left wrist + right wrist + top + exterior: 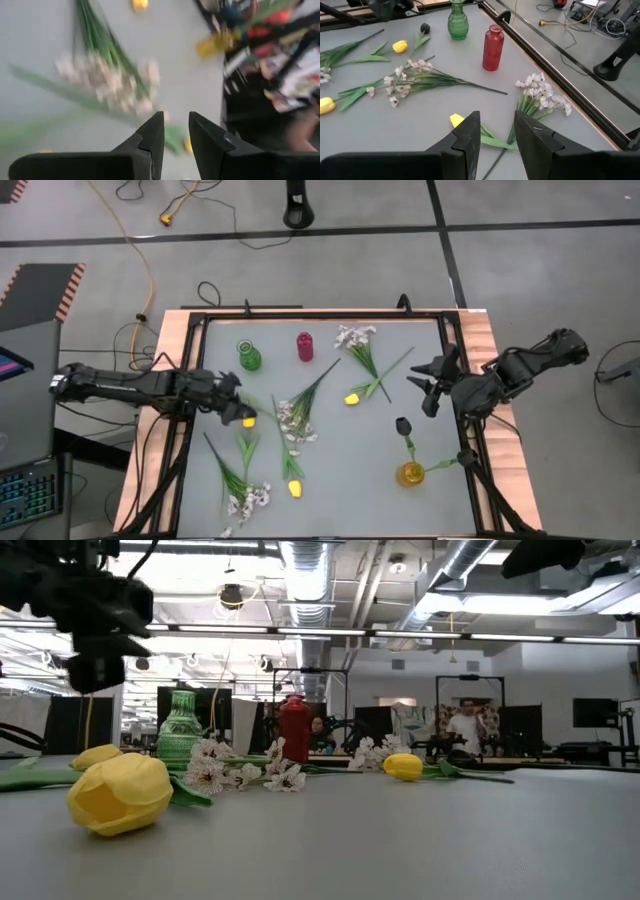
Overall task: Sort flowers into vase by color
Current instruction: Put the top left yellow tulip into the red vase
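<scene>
L gripper (pixel 238 406) jaws apart, empty, over yellow fake tulip (pixel 248 421) lying mid-left on grey table (pixel 330 490); pick step. Next: drop, close on stem. R gripper (pixel 432 385) parted, empty, waits at right edge

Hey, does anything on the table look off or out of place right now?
Mostly two dark tulips: they stand in the yellow vase, a colour mismatch. The green vase and red vase stand upright with no flowers in them. The other flowers lie loose on the table, nothing broken or spilled.
</scene>
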Robot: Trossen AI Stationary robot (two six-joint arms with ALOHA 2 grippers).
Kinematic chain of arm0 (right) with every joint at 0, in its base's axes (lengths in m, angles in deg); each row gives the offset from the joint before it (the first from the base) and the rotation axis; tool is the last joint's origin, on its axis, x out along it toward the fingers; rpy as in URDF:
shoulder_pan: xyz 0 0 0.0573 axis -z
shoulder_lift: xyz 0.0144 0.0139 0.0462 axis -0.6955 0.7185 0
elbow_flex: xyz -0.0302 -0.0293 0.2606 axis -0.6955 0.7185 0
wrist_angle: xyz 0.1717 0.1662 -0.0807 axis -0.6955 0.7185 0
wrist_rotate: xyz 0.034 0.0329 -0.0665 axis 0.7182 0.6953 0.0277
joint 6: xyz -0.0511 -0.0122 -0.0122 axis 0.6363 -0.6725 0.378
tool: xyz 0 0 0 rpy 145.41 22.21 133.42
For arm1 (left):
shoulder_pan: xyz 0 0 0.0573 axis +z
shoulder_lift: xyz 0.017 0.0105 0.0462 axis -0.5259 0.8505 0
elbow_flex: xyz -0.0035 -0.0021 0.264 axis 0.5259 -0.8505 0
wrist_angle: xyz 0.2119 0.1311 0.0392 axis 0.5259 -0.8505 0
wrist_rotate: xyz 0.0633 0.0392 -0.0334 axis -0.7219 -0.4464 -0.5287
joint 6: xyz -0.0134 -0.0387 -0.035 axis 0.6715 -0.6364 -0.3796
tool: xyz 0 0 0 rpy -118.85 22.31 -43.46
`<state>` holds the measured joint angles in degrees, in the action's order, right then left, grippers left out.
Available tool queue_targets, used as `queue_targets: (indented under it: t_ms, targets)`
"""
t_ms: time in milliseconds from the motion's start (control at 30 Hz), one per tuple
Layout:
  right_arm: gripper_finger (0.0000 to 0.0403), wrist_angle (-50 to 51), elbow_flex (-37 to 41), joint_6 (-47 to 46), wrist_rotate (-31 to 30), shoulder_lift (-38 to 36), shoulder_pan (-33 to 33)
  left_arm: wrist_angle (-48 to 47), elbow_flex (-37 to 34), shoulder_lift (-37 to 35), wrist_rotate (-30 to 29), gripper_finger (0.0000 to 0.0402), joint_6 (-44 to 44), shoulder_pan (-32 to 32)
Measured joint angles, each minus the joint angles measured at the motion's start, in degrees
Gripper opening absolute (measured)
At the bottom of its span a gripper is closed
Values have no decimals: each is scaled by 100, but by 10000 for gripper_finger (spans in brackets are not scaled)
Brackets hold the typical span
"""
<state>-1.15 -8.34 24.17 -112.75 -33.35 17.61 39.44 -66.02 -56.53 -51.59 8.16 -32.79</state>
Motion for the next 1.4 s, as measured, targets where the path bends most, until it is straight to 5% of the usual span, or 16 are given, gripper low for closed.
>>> queue_targets:
  t_ms: [233, 500, 800, 1133, 1400]
  targets:
    - [146, 0, 0, 0, 10, 142, -1, -1255, 0, 93, 732, 77, -1499, -292]
    - [146, 1, 0, 0, 10, 166, 0, -1394, 0, 217, -138, 77, -2121, -663]
    - [146, 3, 0, 0, 8, 164, 0, -999, 198, 676, -263, 77, -2419, -1013]
    - [146, 5, 0, -2, 8, 164, -1, -2583, 1407, 2164, -1073, 77, -2541, -1626]
    - [146, 5, 0, -2, 8, 164, -2, -2568, 1543, 3522, -1284, 77, -2843, -1812]
